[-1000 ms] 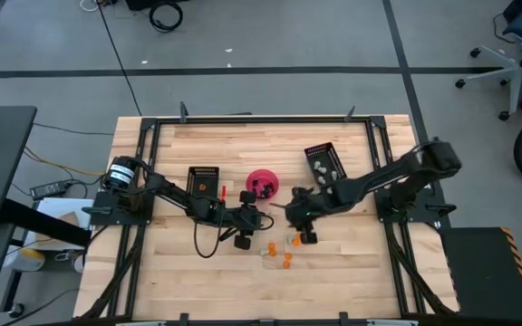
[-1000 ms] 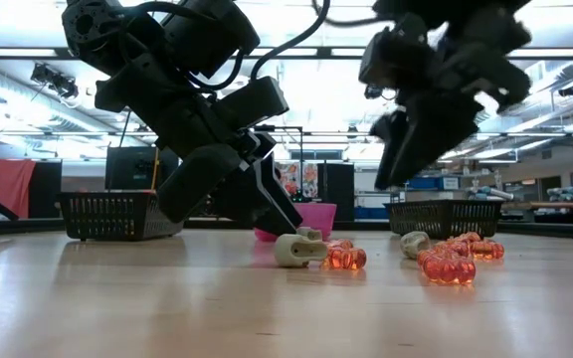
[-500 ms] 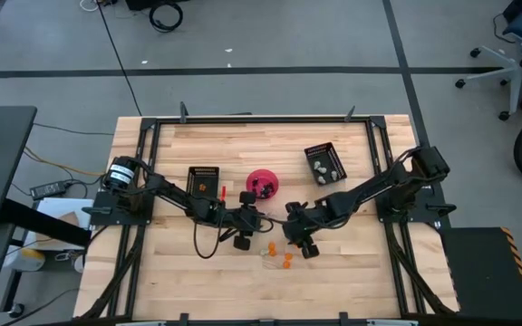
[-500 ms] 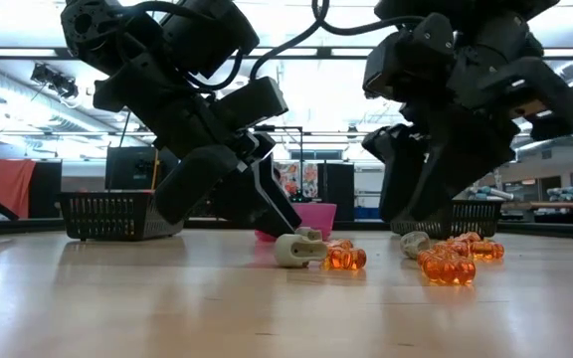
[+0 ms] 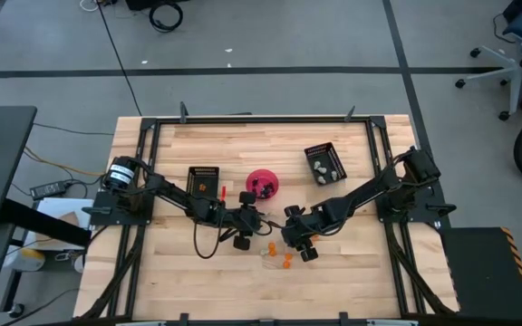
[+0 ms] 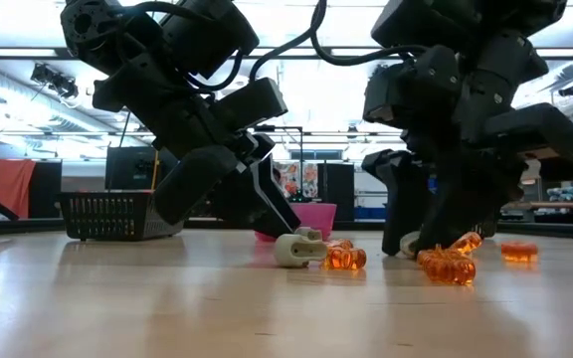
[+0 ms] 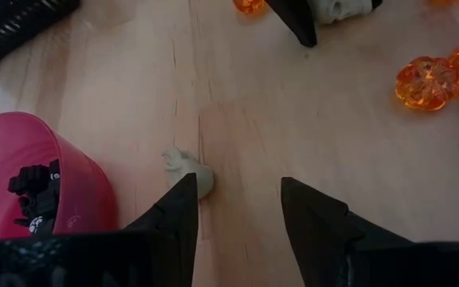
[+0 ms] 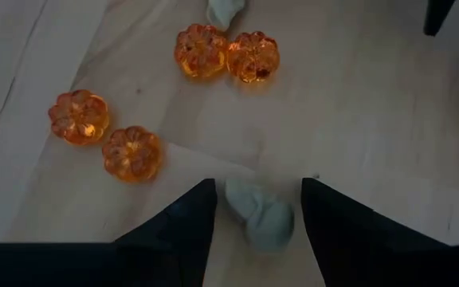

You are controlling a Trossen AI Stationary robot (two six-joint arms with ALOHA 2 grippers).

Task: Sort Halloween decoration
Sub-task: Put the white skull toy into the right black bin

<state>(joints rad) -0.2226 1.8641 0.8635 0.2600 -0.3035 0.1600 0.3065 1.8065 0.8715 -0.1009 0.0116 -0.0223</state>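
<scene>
The Halloween decoration lies on the wood between my grippers: several orange pumpkin trinkets (image 8: 132, 151) (image 5: 287, 261) and whitish-grey ones. My right gripper (image 8: 257, 209) (image 5: 289, 236) is down at the table, open. Its fingers stand either side of a whitish-grey trinket (image 8: 259, 213) that lies flat on the wood. My left gripper (image 7: 233, 195) (image 5: 261, 220) is low and open in front of the pink bowl (image 7: 22, 179). Another whitish-grey trinket (image 7: 190, 169) (image 6: 297, 249) lies beside one of its fingertips. Black trinkets (image 7: 37, 183) sit in the bowl. My left gripper has the whitish-grey trinket (image 7: 198, 177) lying on the table right at the tip of one finger (image 7: 178, 203). I cannot tell whether the finger touches it.
A black tray (image 5: 203, 180) sits left of the pink bowl (image 5: 262, 184), and a second black tray (image 5: 324, 163) holding whitish pieces sits to its right. The two grippers are close together near the table's middle. Bare wood stretches along the near edge.
My right gripper has shifted a little toward the table's near side. It has also come down onto the table among the trinkets, where its fingers now straddle a whitish-grey one.
</scene>
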